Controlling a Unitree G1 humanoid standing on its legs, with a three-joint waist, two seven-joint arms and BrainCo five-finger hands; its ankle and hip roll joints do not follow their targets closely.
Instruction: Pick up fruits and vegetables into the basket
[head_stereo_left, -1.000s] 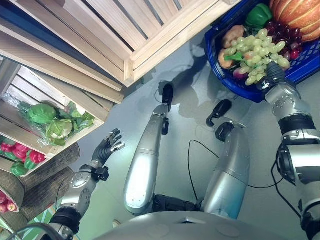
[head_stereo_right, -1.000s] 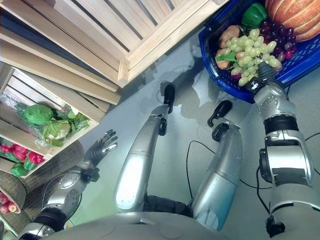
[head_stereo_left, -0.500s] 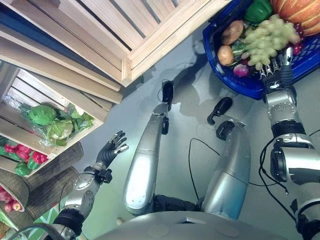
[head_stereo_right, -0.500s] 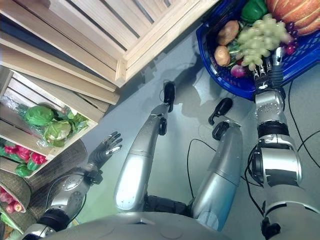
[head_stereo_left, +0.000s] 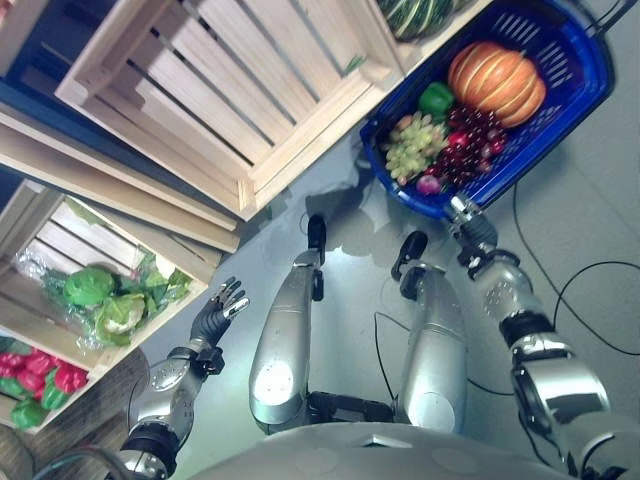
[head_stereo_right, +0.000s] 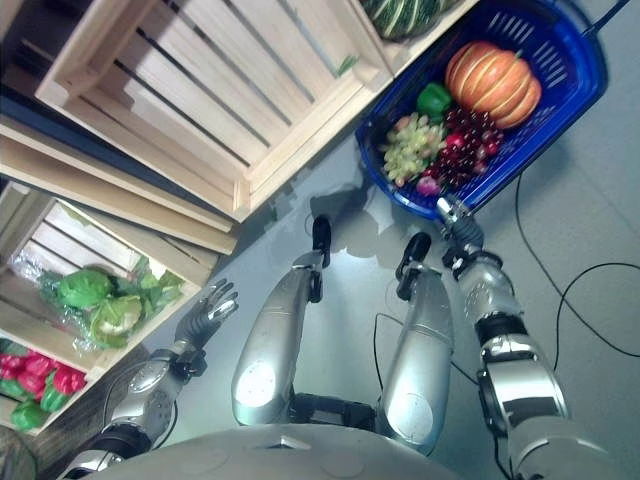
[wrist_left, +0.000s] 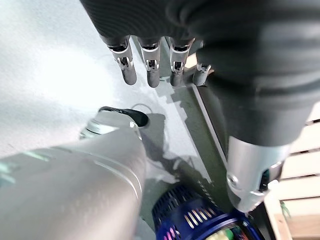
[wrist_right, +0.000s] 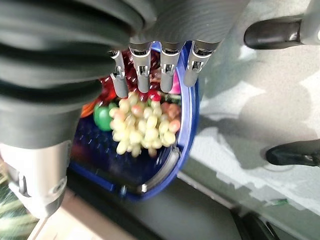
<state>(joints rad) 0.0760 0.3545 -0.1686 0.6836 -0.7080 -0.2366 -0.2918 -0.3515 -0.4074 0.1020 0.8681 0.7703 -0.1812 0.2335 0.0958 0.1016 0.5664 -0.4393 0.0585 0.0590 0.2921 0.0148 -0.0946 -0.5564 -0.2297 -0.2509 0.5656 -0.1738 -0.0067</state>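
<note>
A blue basket (head_stereo_left: 590, 80) lies on the grey floor at the upper right. In it are an orange pumpkin (head_stereo_left: 497, 82), a green pepper (head_stereo_left: 436, 98), a bunch of green grapes (head_stereo_left: 412, 145) and dark red grapes (head_stereo_left: 470, 135). My right hand (head_stereo_left: 468, 218) hovers just outside the basket's near rim, open and empty. Its straight fingers (wrist_right: 150, 70) point at the green grapes (wrist_right: 142, 127) in the right wrist view. My left hand (head_stereo_left: 217, 313) hangs open over the floor at the lower left, holding nothing; its fingers (wrist_left: 150, 70) are straight.
A large empty wooden crate (head_stereo_left: 250, 90) stands beside the basket, with a striped green squash (head_stereo_left: 420, 12) beyond it. At the left, a crate (head_stereo_left: 190, 265) holds bagged lettuce (head_stereo_left: 105, 300), and red and green peppers (head_stereo_left: 45, 375) lie lower down.
My right hand let the green grapes go into the basket, opened and drew back off the rim. The camera moved, so the whole scene has shifted. The left hand stayed open.
</note>
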